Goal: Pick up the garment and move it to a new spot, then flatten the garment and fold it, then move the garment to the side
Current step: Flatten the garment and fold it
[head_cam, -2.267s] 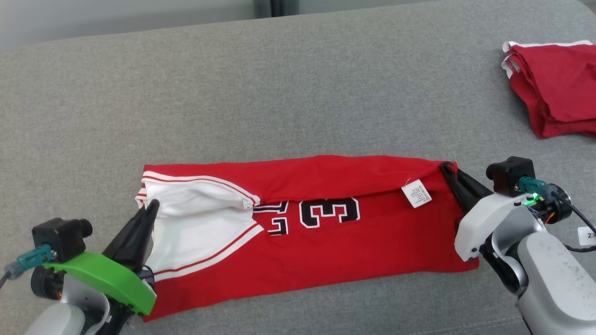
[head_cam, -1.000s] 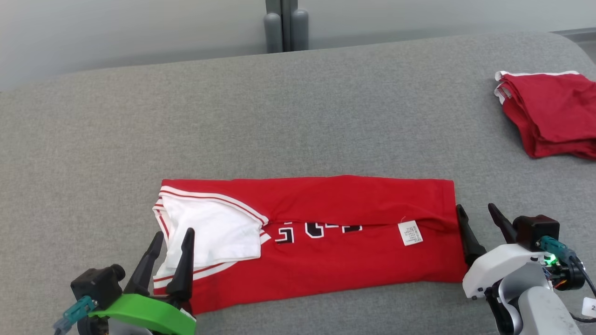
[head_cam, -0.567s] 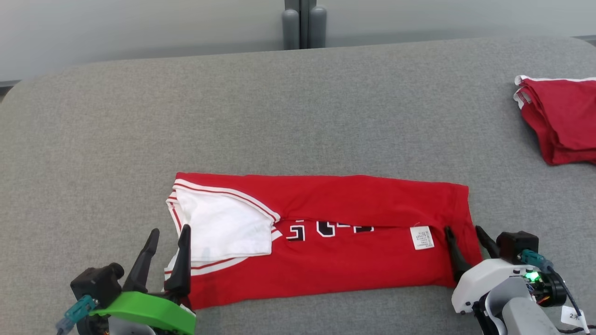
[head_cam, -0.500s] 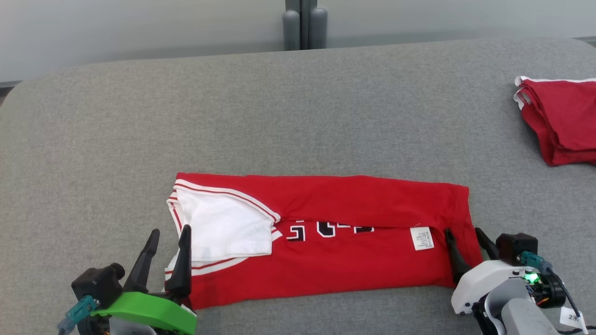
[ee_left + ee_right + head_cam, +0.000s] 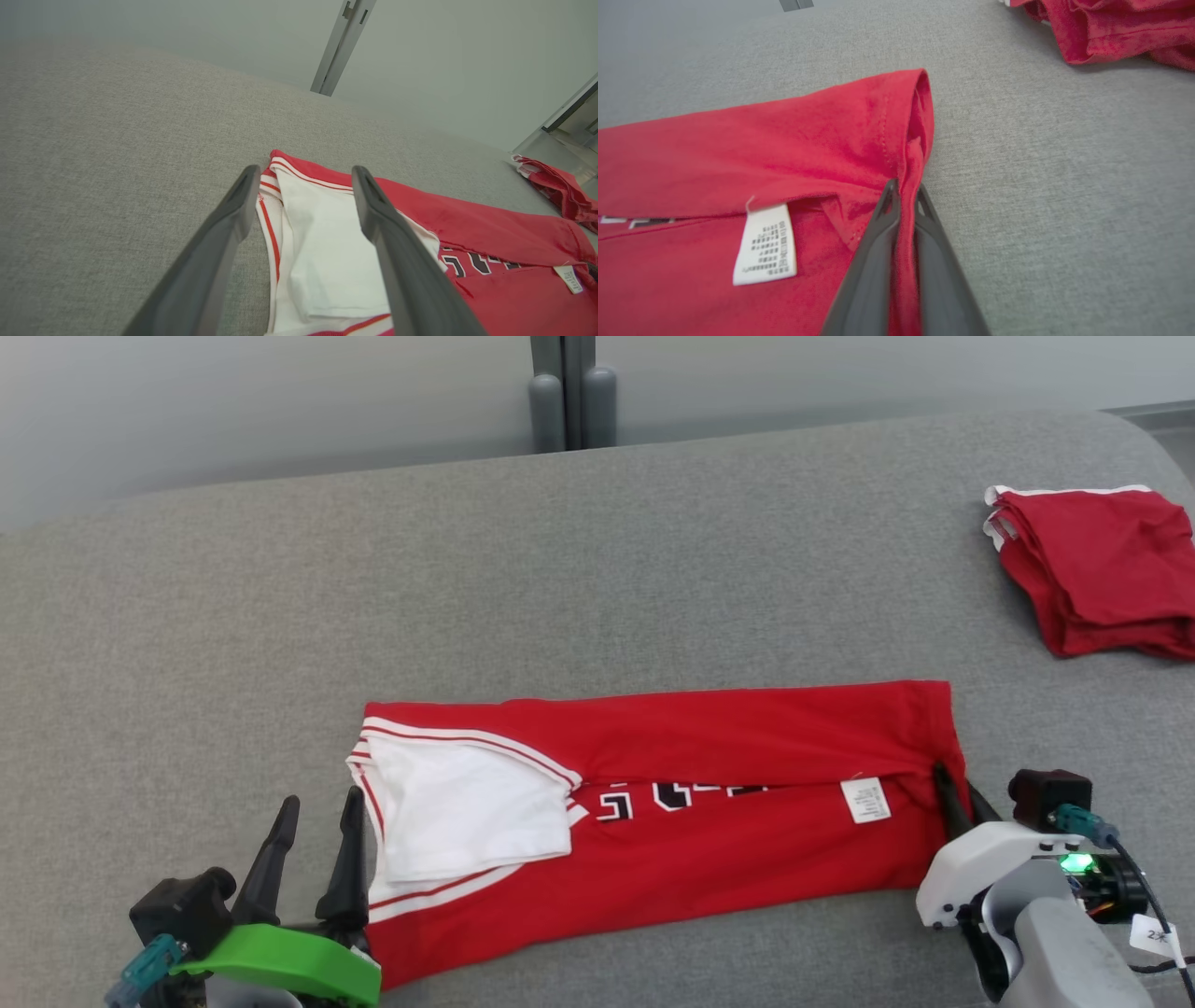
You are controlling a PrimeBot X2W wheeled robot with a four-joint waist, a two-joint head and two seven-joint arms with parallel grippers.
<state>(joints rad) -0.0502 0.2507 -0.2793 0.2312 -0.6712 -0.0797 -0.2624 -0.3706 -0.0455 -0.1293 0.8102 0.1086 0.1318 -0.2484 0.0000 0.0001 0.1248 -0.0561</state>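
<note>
The garment (image 5: 709, 747) is a red jersey with white trim and black numbers, folded into a long band across the grey cushion (image 5: 560, 569). Its white lining (image 5: 467, 812) shows at the left end, a white label (image 5: 865, 800) near the right end. My right gripper (image 5: 954, 787) is shut on the garment's right edge (image 5: 915, 154), the red hem pinched between both fingers (image 5: 882, 233). My left gripper (image 5: 317, 817) stands open at the left end; in the left wrist view its fingers (image 5: 373, 219) straddle the white-trimmed edge (image 5: 275, 205) without pinching it.
A second red cloth (image 5: 1092, 569) lies folded at the cushion's far right, also visible in the right wrist view (image 5: 1106, 28). A grey wall with a metal post (image 5: 560, 392) stands behind the cushion. Bare grey cushion spreads beyond and left of the garment.
My right gripper has shut on the garment's right hem, which it straddled open half a second ago. The camera shifted slightly. The left gripper stays open at the left end.
</note>
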